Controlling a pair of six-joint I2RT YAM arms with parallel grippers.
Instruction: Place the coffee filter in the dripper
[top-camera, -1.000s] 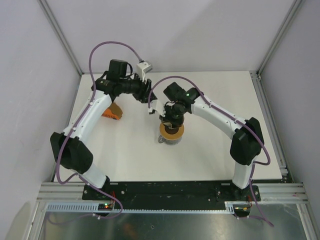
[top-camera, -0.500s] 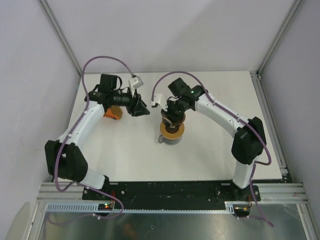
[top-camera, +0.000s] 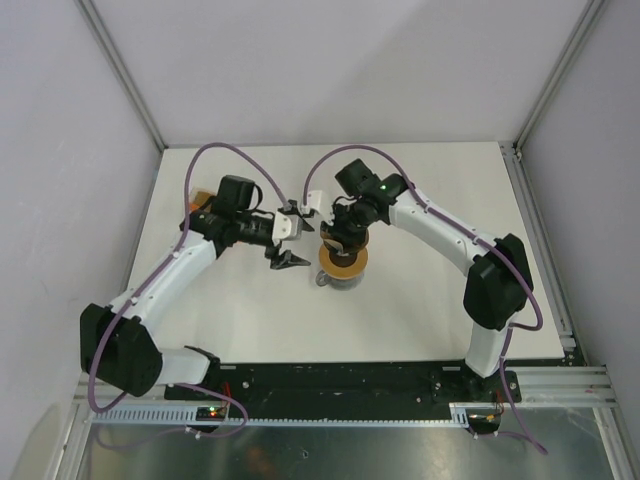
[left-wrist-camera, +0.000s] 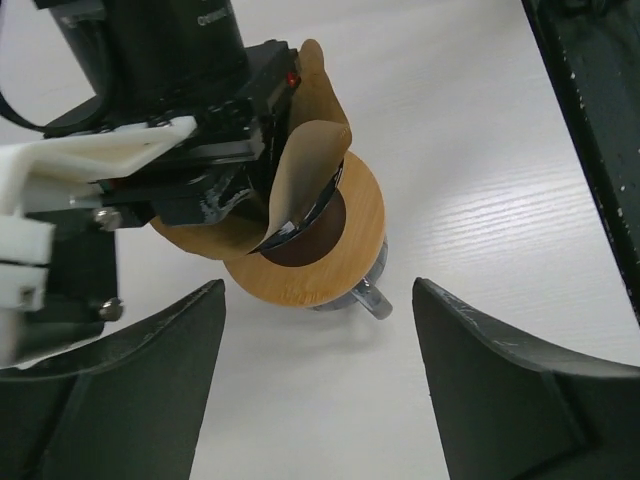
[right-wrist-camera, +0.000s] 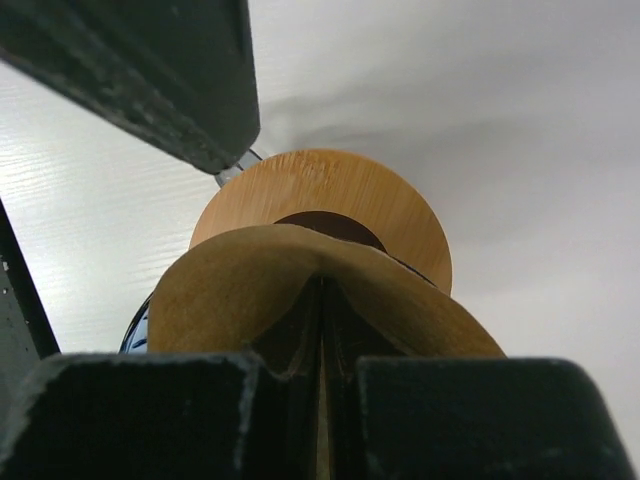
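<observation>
Right fingers (right-wrist-camera: 150, 420) clamped, coffee filter (right-wrist-camera: 240, 290) pinched between

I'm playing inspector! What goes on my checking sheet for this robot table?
Surface: white table, no spills seen.
Job's things: coffee filter pinched over the dripper, not settled in.
Clutter: wooden ring on a mug; orange holder behind the left arm.
Claws: left claw open, empty; right claw shut on the coffee filter.
Cables: purple cables loop above both arms, unsnagged.
Surroundings: grey walls, metal frame.
</observation>
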